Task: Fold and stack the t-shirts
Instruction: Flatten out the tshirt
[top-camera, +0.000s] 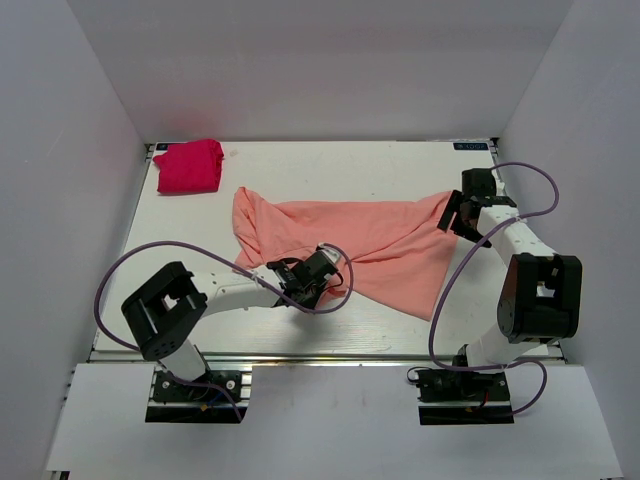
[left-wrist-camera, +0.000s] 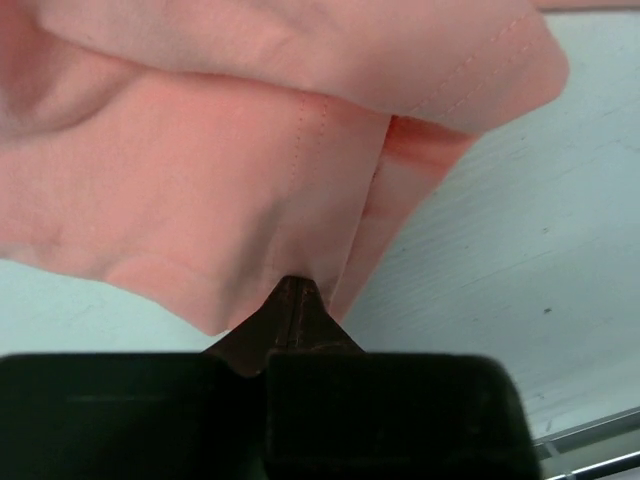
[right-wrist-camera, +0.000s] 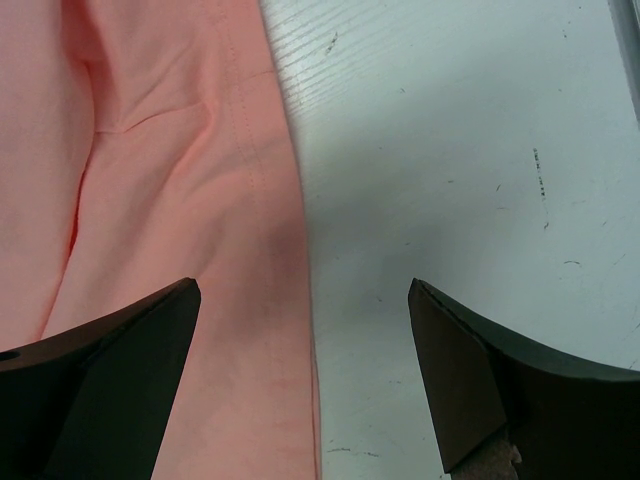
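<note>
A salmon pink t-shirt (top-camera: 350, 240) lies loosely spread and creased across the middle of the white table (top-camera: 300, 175). My left gripper (top-camera: 312, 275) is at its near edge, shut on a fold of the pink cloth (left-wrist-camera: 250, 200). My right gripper (top-camera: 452, 212) is open over the shirt's right edge; in the right wrist view its gap (right-wrist-camera: 305, 295) straddles the hem of the shirt (right-wrist-camera: 200, 200), one finger over cloth and one over bare table. A magenta-red t-shirt (top-camera: 188, 165) lies as a small folded bundle at the far left corner.
White walls close in the table on the left, back and right. Purple cables (top-camera: 120, 275) loop beside both arms. A metal rail (top-camera: 330, 357) runs along the table's near edge.
</note>
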